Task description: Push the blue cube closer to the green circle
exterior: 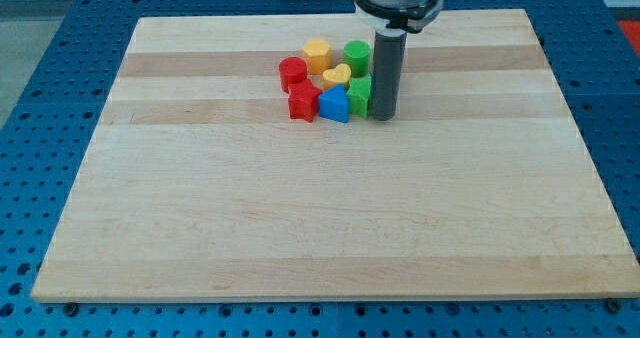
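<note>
So the wooden counter (330,228) is mostly bare, and all the blocks sit bunched up near its 12 o'clock edge. The rod comes down at the cluster's 3 o'clock side, and my tip (383,116) lands right against a second green block (359,92), looks like touching. The blue cube (335,105) is at the bunch's 6 o'clock edge, with a red block (303,102) just at its 9 o'clock and a yellow heart-ish block (337,76) just at its 12. The green circle (357,54) is up around 1 o'clock from the blue one, near but with the heart partly between. There's also a red cylinder (292,72) and a yellow block (317,53) on the far side. To do this well, I'd guess the tip needs to loop around to the blue cube's 7 o'clock side and shove slowly toward 1, since pushing from where it sits now would just drag the green neighbour along. Jaws: there aren't any, it's a bare rod, nothing held, only leaning on that green block.
</note>
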Controlling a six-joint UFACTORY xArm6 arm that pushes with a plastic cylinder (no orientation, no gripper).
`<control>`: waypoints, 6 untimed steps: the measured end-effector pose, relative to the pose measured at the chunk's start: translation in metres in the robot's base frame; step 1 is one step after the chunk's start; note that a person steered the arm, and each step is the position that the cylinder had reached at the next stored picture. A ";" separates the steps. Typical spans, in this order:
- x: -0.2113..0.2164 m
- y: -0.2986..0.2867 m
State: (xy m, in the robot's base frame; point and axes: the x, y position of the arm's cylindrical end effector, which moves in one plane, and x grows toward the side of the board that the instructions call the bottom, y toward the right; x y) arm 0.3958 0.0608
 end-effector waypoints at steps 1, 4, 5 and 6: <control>0.000 0.004; -0.001 0.038; -0.017 0.051; -0.036 0.040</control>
